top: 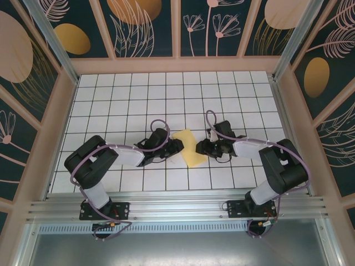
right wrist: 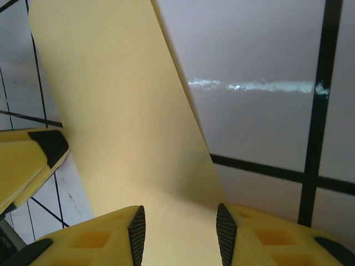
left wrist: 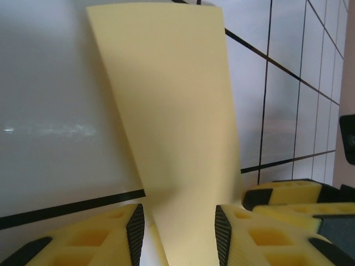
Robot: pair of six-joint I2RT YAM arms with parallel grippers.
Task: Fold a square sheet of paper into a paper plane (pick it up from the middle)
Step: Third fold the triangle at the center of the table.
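On the tiled surface (top: 138,94), a creased yellow sheet of paper (top: 188,148) flanked from both sides.
From above, the sheet of paper lies near the middle of the surface, with the left gripper (top: 176,148) at its left edge and the right gripper (top: 202,147) at its right edge. At the left wrist, the sheet of paper (left wrist: 172,111) runs up between the left gripper's (left wrist: 178,227) pads, which stand partly apart, a sliver of white showing beside one pad; the right gripper's yellow fingers (left wrist: 288,194) sit just to the right. At the right wrist, the sheet of paper (right wrist: 122,111) fills the gap between the right gripper's (right wrist: 180,227) pads; whether they press it I cannot tell.
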